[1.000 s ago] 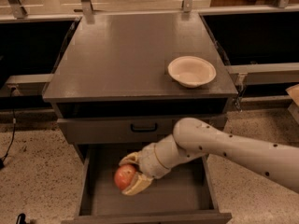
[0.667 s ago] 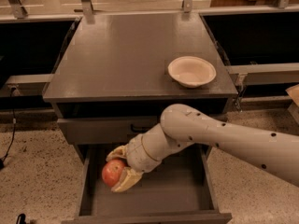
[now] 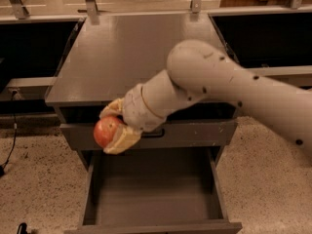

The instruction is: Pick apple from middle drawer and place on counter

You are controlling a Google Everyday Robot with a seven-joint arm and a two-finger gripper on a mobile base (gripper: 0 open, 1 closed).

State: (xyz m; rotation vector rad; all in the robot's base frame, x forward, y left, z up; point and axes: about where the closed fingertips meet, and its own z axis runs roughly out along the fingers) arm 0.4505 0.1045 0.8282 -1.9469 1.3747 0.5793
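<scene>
The arm (image 3: pixel 234 82) has risen since a moment ago and has carried the apple (image 3: pixel 104 131) up out of the middle drawer (image 3: pixel 151 194).
From where I stand, the gripper (image 3: pixel 110 130) hangs in front of the left part of the shut upper drawer (image 3: pixel 200 133), just under the front edge of the desk (image 3: pixel 136 52). Its jaws are closed on the apple, one cream finger over the top and one beneath. The apple touches neither the desk nor the drawer; it sits in the air above the left side of the middle drawer, which stands pulled fully out with its grey floor showing. The thick pale arm reaches in from the right and crosses the desk's front right corner. Speckled floor (image 3: pixel 39 179) lies either side of the cabinet.
</scene>
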